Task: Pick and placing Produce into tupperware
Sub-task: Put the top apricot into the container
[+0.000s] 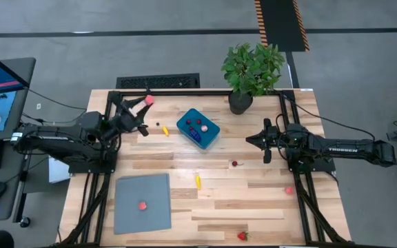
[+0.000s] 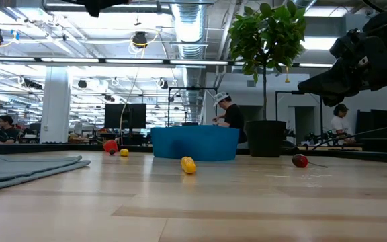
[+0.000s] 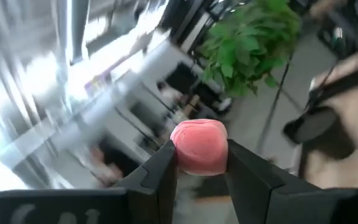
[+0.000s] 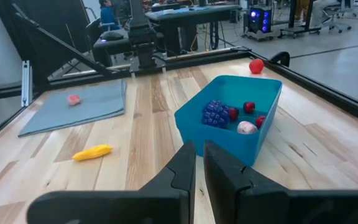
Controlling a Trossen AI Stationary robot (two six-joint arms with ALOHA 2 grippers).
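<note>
Only the left wrist view shows jaws pinching pink produce (image 3: 199,147).

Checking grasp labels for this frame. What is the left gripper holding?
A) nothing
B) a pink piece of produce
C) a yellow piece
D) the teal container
B: in the left wrist view the left gripper is shut on a pink piece of produce between its fingers; the high view shows that pink piece raised at the table's far left, away from the tupperware.
</note>
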